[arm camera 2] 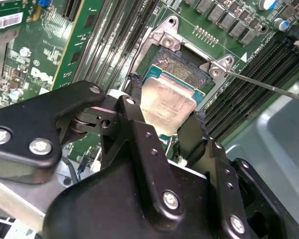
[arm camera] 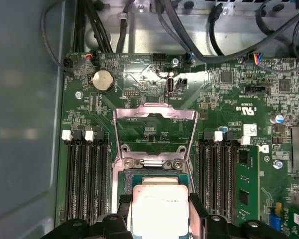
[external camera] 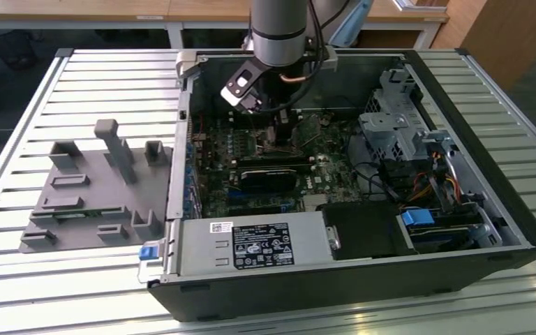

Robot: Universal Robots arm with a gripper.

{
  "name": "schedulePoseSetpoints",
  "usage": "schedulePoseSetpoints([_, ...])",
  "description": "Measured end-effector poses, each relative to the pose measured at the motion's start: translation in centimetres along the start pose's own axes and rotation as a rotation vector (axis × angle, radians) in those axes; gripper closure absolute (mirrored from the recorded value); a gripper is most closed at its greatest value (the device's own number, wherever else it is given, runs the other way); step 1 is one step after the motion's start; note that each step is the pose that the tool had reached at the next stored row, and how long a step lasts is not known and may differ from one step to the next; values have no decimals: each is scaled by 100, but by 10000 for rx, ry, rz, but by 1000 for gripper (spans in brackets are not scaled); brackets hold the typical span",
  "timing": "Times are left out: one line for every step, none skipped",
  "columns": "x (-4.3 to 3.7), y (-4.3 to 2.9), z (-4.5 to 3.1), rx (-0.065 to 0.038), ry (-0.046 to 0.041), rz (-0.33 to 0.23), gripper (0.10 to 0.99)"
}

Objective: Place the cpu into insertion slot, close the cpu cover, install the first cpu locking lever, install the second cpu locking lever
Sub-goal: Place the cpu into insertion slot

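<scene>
– One gripper (arm camera 2: 166,103), what state?
– Pinching cpu (arm camera 2: 170,97) by two edges, right over slot (arm camera 2: 182,67), contact unclear. Cover (arm camera: 154,113) stands open at slot's edge; lever (arm camera 2: 269,87) sticks out beside slot.

Open black computer case (external camera: 343,289) lies on slatted metal bench (external camera: 109,77). Grey moulded fixture (external camera: 91,188) stands beside it, toward the exterior view's left. Silver power supply (external camera: 249,246) sits inside the case. Coin battery (arm camera: 102,80) and black cables (arm camera: 189,30) show in the first wrist view.

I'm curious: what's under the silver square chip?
The insertion slot lies under the cpu: its dark edge and silvery rim show. Its middle is covered by the chip.
</scene>
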State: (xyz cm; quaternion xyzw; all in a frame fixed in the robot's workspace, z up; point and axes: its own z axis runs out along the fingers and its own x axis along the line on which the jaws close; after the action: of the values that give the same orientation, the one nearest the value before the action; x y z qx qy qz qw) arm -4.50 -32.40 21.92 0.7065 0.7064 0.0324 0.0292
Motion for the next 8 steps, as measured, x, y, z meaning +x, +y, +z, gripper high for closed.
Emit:
schedulePoseSetpoints([1,-5,12,0,-5,53,549])
schedulePoseSetpoints([2,-9,23,0,-7,92,549])
schedulePoseSetpoints([2,-12,35,-1,-8,105,549])
schedulePoseSetpoints([3,-13,45,-1,-8,105,549])
schedulePoseSetpoints([3,-14,54,0,-9,105,549])
schedulePoseSetpoints([3,-15,63,0,-9,105,549])
schedulePoseSetpoints([3,-16,70,0,-9,106,549])
schedulePoseSetpoints([3,-18,76,0,-10,107,549])
